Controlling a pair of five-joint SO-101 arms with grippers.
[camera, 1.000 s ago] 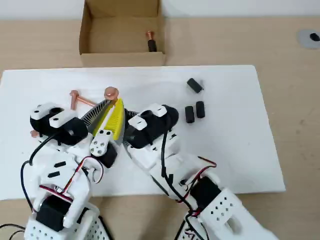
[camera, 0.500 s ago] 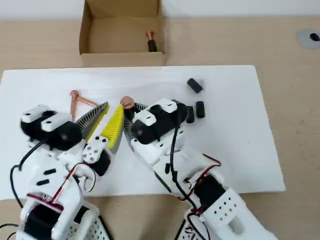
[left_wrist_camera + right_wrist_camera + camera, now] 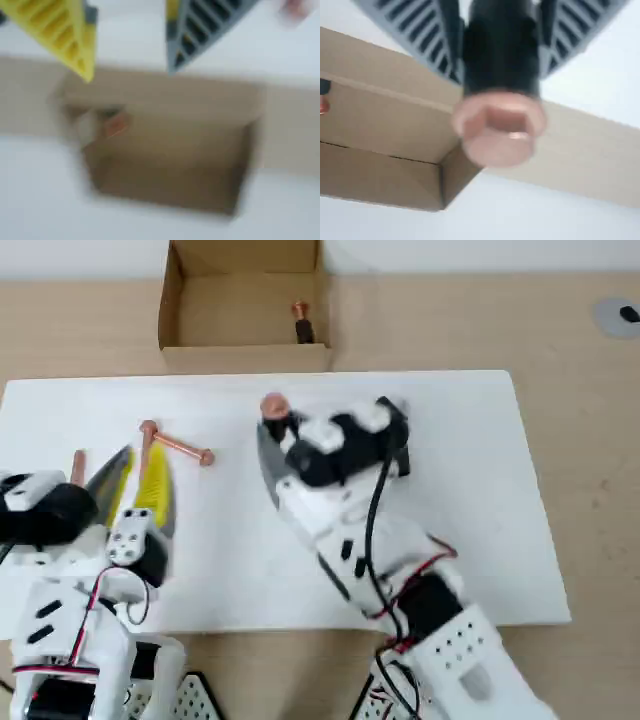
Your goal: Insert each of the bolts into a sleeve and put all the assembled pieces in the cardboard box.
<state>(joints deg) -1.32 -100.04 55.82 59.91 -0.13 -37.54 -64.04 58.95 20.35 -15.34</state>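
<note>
My right gripper (image 3: 272,423) is shut on an assembled piece (image 3: 273,406), a black sleeve with a copper bolt head sticking out, held over the white mat's far middle. In the right wrist view the gripper (image 3: 500,67) clamps the sleeve, with the bolt head (image 3: 499,128) in front of the cardboard box (image 3: 390,150). The cardboard box (image 3: 215,310) stands beyond the mat, with one assembled piece (image 3: 302,324) inside. My left gripper (image 3: 140,468) is open at the mat's left with nothing between its fingers. Two loose copper bolts lie just beyond it.
A third copper bolt (image 3: 78,464) lies at the far left beside the left arm. The white mat (image 3: 470,510) has free room on its right side. In the left wrist view the open gripper (image 3: 130,70) hangs before the box (image 3: 200,165).
The two grippers were together at the bolt. The right gripper has carried the assembled piece away toward the box. The left arm has drawn back to the left, its gripper open.
</note>
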